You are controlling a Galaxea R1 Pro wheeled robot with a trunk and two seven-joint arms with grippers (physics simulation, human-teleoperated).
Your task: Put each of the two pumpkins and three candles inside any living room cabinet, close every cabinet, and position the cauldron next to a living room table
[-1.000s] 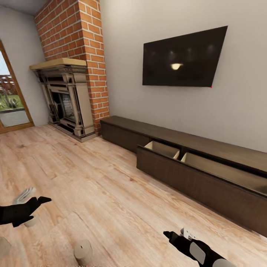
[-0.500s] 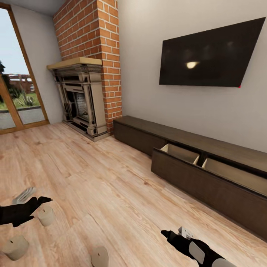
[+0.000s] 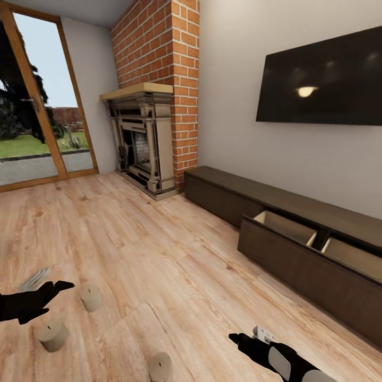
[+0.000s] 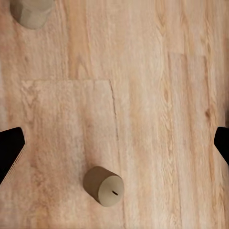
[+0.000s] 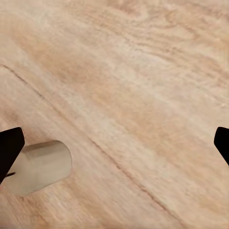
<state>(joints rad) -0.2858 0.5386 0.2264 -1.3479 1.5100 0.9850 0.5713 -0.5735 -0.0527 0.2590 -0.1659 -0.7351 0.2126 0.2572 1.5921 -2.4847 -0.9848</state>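
Three grey-brown candles stand on the wood floor in the head view: one candle (image 3: 91, 297), a second candle (image 3: 53, 334) and a third candle (image 3: 161, 367) at the picture's lower edge. My left gripper (image 3: 49, 282) hovers open just left of the first one. The left wrist view has a candle (image 4: 104, 186) on the floor between my open fingertips (image 4: 9, 152), and another candle (image 4: 31, 10) at the edge. My right gripper (image 3: 248, 335) is open and empty; a candle (image 5: 40, 167) lies near one fingertip (image 5: 9, 148). The cabinet (image 3: 297, 209) along the wall has its drawer (image 3: 289, 228) pulled open. Pumpkins, cauldron and table are out of view.
A brick chimney with a fireplace (image 3: 143, 143) stands in the corner beside a glass door (image 3: 37, 122). A dark TV (image 3: 323, 85) hangs on the wall above the cabinet. Bare wood floor (image 3: 159, 249) stretches between me and the cabinet.
The head view has swung left: fireplace, TV and cabinet slid right in the picture, and the glass door and all three candles did too. Both arms hold the same pose.
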